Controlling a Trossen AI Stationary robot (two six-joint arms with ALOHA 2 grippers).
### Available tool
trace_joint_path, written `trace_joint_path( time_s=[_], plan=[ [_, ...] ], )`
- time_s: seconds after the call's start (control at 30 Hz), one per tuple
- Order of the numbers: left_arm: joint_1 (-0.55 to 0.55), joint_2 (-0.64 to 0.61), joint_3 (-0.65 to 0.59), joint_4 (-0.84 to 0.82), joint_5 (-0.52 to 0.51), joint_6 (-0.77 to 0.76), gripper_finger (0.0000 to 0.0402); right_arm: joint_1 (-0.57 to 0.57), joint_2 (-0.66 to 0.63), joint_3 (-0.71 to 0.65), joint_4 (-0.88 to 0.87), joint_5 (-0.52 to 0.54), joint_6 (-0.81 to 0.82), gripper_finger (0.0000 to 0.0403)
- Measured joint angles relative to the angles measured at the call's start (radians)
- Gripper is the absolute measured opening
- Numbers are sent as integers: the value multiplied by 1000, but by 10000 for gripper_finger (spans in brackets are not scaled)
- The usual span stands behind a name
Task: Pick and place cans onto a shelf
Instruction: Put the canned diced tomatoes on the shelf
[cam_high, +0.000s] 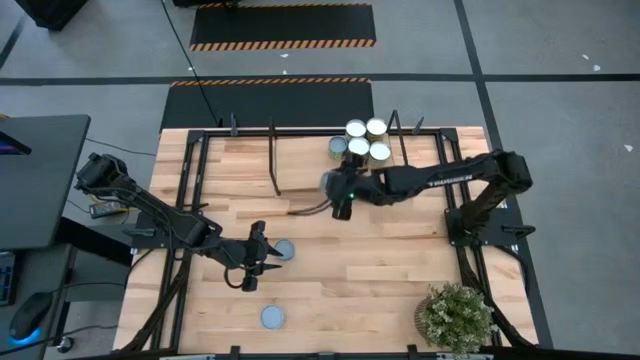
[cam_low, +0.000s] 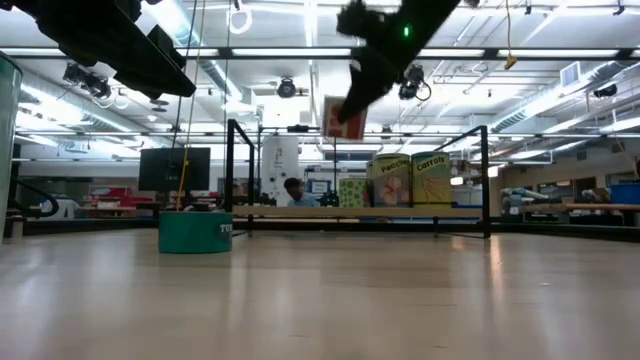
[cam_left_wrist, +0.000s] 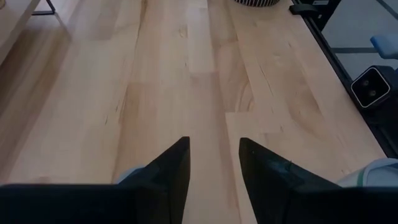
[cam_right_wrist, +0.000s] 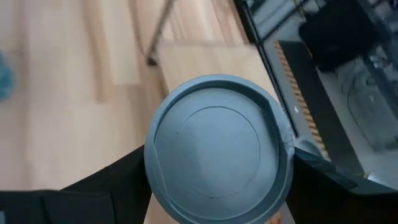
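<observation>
My right gripper (cam_high: 337, 192) is shut on a can (cam_right_wrist: 217, 146) with a blue-grey round top, held high above the table near the shelf's front edge; in the low view the can (cam_low: 343, 118) shows a red label. Several cans (cam_high: 360, 140) stand on their bases on the light wooden shelf (cam_high: 300, 160) at the far side. Two more cans stand on the table: one (cam_high: 284, 250) just beside my left gripper (cam_high: 268, 258), one (cam_high: 272, 318) nearer the front edge. My left gripper (cam_left_wrist: 214, 163) is open and empty, well above the table. My right gripper pinches the can's side wall (cam_right_wrist: 151, 163) between its two fingers, one on each side, just below the round top. The fingers slant down from the table's right. The can is lifted clear and hangs tilted below the gripper (cam_low: 375, 55).
A bushy potted plant (cam_high: 455, 315) stands at the near right corner. Thin black uprights and rails (cam_high: 272, 155) frame the shelf. A teal can (cam_low: 195, 232) stands on the table in the low view. Bare wood lies between the two arms.
</observation>
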Motion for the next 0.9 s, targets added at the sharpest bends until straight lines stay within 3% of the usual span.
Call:
trace_joint_path(
  time_s=[0.17,0.5,0.9],
  plan=[
    [0,0,0,-2,-6,1,144,-81,50,-88,84,-3,71,305],
    [-1,0,0,-16,-7,-1,144,-197,148,-95,119,-14,213,305],
    [0,0,0,-16,-7,-1,144,-213,150,-95,111,-27,180,345]
  ],
)
